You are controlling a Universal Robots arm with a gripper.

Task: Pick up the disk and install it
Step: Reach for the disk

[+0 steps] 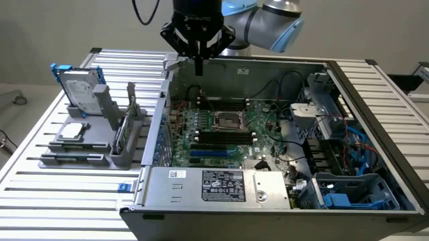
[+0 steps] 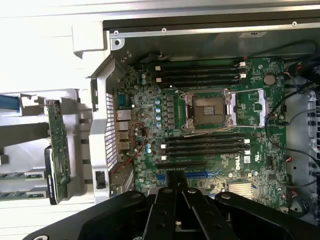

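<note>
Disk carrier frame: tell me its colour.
Blue. The carrier frames the silver-grey disk; it shows best in the exterior view.

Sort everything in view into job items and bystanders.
Job: disk, upright in the grey holder; end effector, above the open computer case.
Bystanders: square silver chip; green circuit card.
</note>
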